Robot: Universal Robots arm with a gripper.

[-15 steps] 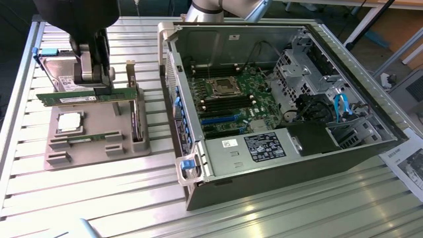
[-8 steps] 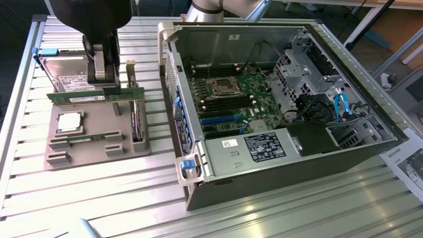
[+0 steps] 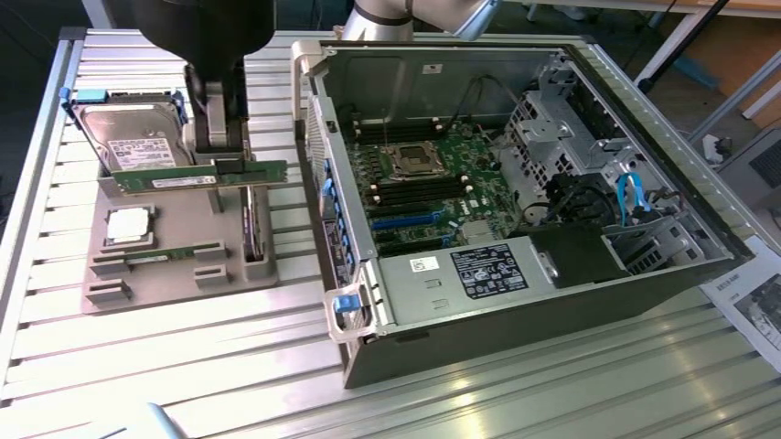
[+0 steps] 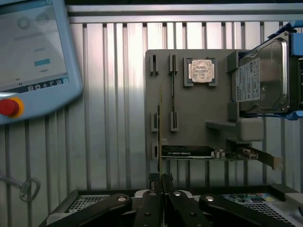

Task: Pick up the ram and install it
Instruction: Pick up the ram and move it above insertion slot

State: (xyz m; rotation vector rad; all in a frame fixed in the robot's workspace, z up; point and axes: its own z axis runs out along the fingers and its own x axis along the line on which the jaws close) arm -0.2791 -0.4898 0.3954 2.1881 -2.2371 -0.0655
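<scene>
Clamping a thin green ram stick (image 3: 159, 180) with a white label at about mid-length, the arm's black two-finger gripper (image 3: 223, 155) is holding it level and, by the look of it, just clear of a grey moulded parts fixture (image 3: 183, 279) sitting near the table edge at the exterior view's left. The fingers are pressing shut on the board's flat faces, and the wrist view is showing the ram edge-on, running straight out from between them.

Doing this step well is likely coming down to holding the stick square and untwisted, since a skewed pinch is risking flex or slip in so thin a board. Neighbours are crowding it. A silver-topped hard drive in a blue-ended frame (image 3: 128, 137) is propped just behind it toward the table's far edge, and a dark expansion card (image 3: 251, 233) is standing on edge just beside it. A second green stick (image 3: 159, 257) and a square silver processor chip (image 3: 128, 225) are lying in the fixture below.

An open dark tower computer case (image 3: 525, 334), lying on its side, is taking up the middle of the ribbed aluminium table (image 3: 183, 375) and reaching toward the edge at the exterior view's right. Its green motherboard (image 3: 470, 160) is facing up, with black memory slots (image 3: 422, 194) beside the processor socket. A grey teach pendant with a red stop button (image 4: 33, 52) is sitting well apart from the fixture, though whether it is resting on the table cannot be told. A printed sheet (image 3: 751, 306) is lying by the case's corner.
</scene>
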